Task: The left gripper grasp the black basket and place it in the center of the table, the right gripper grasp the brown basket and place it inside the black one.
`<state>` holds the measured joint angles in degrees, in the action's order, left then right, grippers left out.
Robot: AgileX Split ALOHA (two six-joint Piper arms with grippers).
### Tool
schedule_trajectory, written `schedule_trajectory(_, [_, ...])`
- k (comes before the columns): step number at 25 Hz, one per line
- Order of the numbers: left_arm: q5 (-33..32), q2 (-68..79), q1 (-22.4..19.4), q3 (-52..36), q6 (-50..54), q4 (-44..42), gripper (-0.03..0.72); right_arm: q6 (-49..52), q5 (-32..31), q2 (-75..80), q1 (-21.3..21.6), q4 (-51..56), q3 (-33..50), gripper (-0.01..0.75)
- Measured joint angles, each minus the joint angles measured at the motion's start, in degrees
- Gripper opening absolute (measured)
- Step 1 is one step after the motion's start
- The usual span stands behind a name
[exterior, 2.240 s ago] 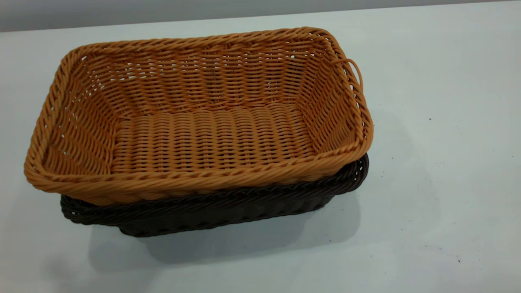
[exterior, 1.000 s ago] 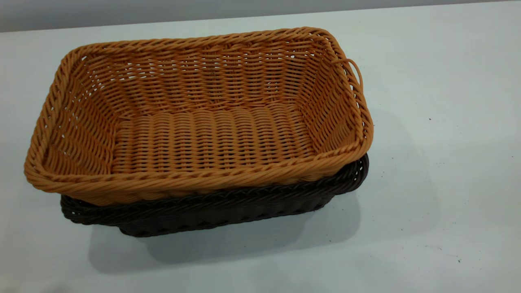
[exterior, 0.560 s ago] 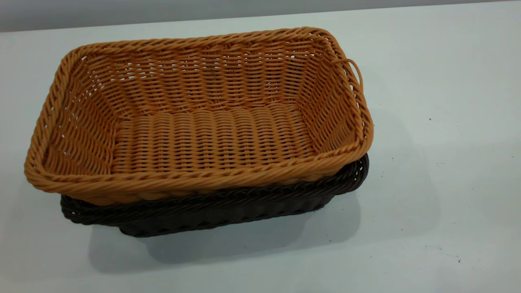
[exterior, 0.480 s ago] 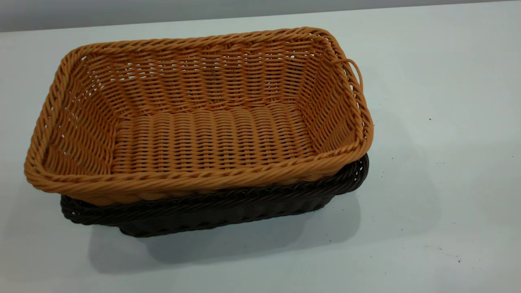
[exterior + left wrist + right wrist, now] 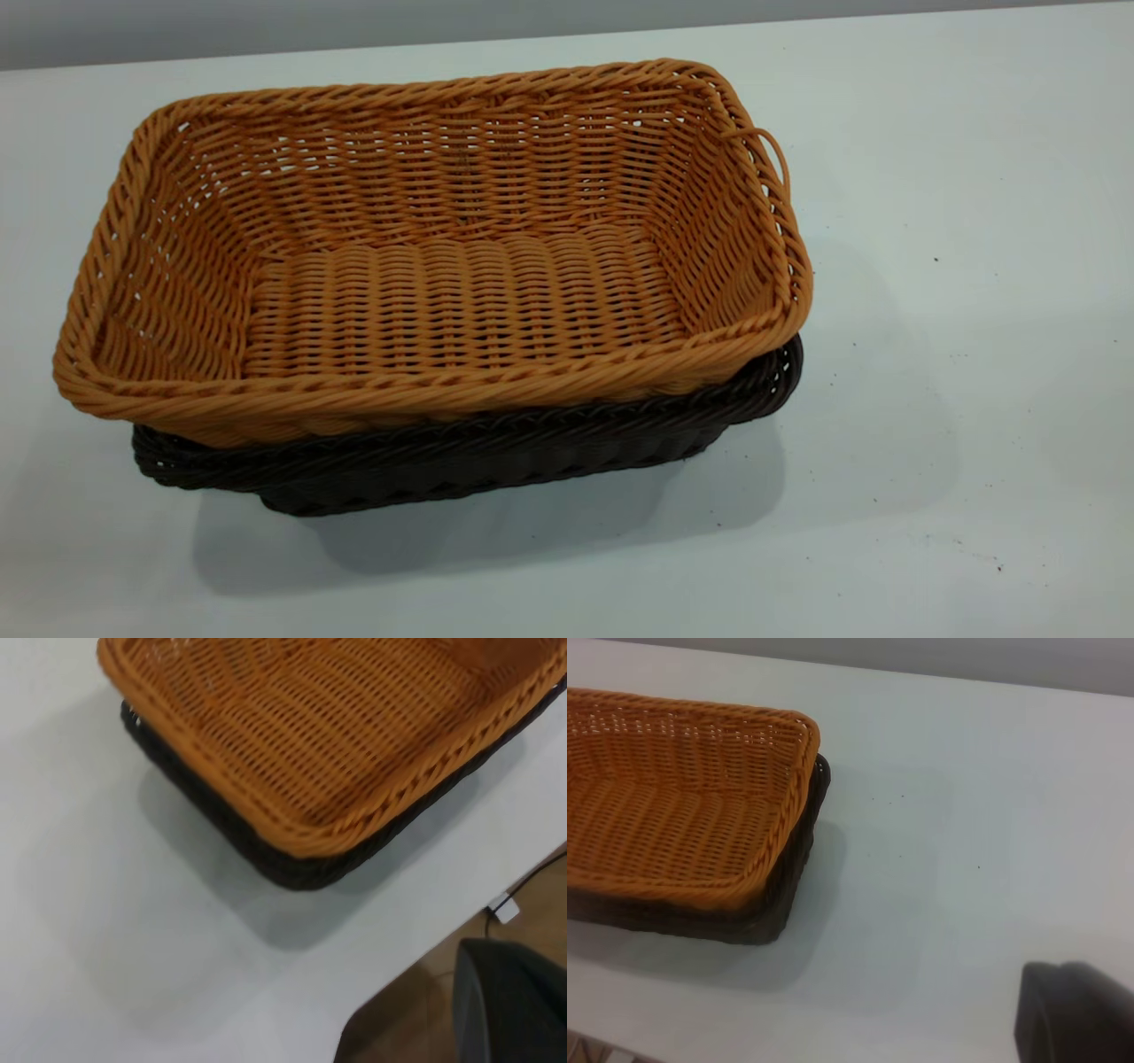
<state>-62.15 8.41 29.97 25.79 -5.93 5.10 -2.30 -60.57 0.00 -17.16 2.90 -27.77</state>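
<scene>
The brown basket (image 5: 434, 257) sits nested inside the black basket (image 5: 496, 452) on the table (image 5: 957, 266), so both placements look done. Both grippers show only partly, so their jaws can't be judged; nothing obvious remains.

brown basket (image 5: 682, 797) nested inside black basket (image 5: 793, 877), its rim sitting above the black rim. both on white worktop (image 5: 974, 797) with a few dark specks. blurred dark gripper part at one frame corner
</scene>
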Motion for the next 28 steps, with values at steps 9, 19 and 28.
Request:
schedule_trajectory(9, [0.4,-0.2,0.0,0.0,0.3,-0.1,-0.001,0.0,0.0,0.0,0.0,0.0,0.0,0.000])
schedule_trajectory(19, [0.4,-0.2,0.0,0.0,0.2,0.1,-0.001,0.1,0.0,0.0,0.0,-0.1,0.0,0.000])
schedule_trajectory(28, [0.4,-0.2,0.0,0.0,0.1,0.1,-0.001,0.1,0.0,0.2,11.5,0.1,0.0,0.000])
